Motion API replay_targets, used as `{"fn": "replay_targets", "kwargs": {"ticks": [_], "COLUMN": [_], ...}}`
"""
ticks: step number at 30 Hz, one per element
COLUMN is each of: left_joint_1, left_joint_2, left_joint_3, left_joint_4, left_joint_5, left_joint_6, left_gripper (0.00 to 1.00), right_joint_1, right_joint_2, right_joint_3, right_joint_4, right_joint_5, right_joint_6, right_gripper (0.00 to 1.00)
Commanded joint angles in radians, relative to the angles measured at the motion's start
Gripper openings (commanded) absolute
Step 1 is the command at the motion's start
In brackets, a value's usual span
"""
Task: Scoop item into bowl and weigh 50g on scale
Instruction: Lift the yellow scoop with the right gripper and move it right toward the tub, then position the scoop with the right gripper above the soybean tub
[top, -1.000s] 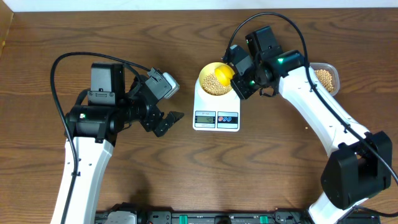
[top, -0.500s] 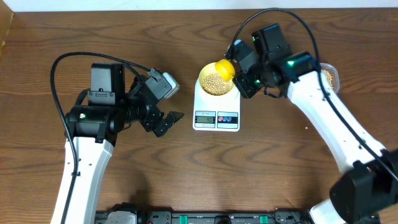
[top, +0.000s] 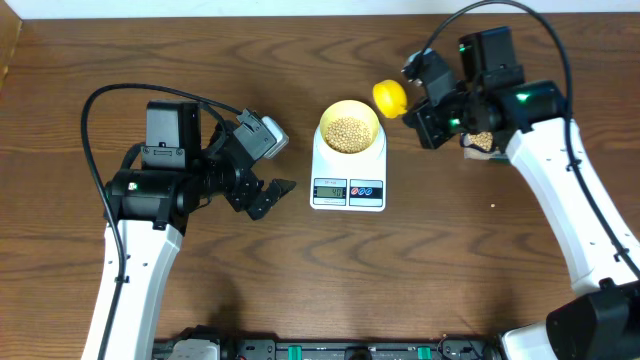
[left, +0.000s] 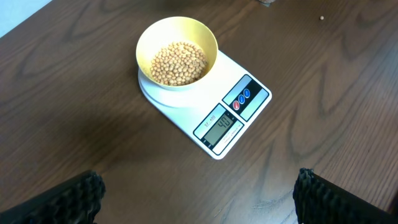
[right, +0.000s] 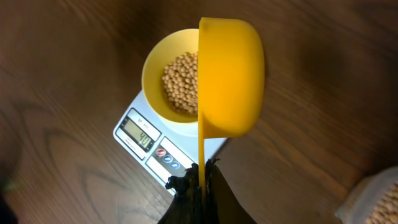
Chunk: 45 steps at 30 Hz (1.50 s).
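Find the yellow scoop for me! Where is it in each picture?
Overhead: the scoop is near the top, just right of the bowl.
Left wrist: it is not in this picture.
Right wrist: the scoop fills the upper middle, tipped on its side, overlapping the bowl's right edge.
Shared landmark: the bowl of beans on the white scale shows in all three views.

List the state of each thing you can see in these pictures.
Bowl: on the scale, partly filled with beans.
Scale: switched on, display showing digits.
Scoop: tipped sideways, held by its handle.
Tub: partly hidden, beans inside.
Left jaws: open, empty.
Right jaws: shut on scoop.
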Motion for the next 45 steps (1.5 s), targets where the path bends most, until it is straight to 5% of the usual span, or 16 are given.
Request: {"fn": "replay_targets", "kwargs": {"ticks": [1,45], "left_joint_1": [0.004,0.004], "left_joint_2": [0.0,0.0], "left_joint_3": [0.015,0.015], "left_joint_4": [0.0,0.0], "left_joint_5": [0.009,0.008], "left_joint_6": [-0.012,-0.012], "left_gripper": [0.99,0.99], "right_joint_1": [-0.043,-0.314], "right_joint_2": [-0.025,-0.025], "right_joint_3": [0.018,0.018], "right_joint_4": [-0.011,-0.079], "right_joint_5": [-0.048,-0.07], "right_joint_6": [-0.015,-0.034], "right_gripper": [0.01,0.01]}}
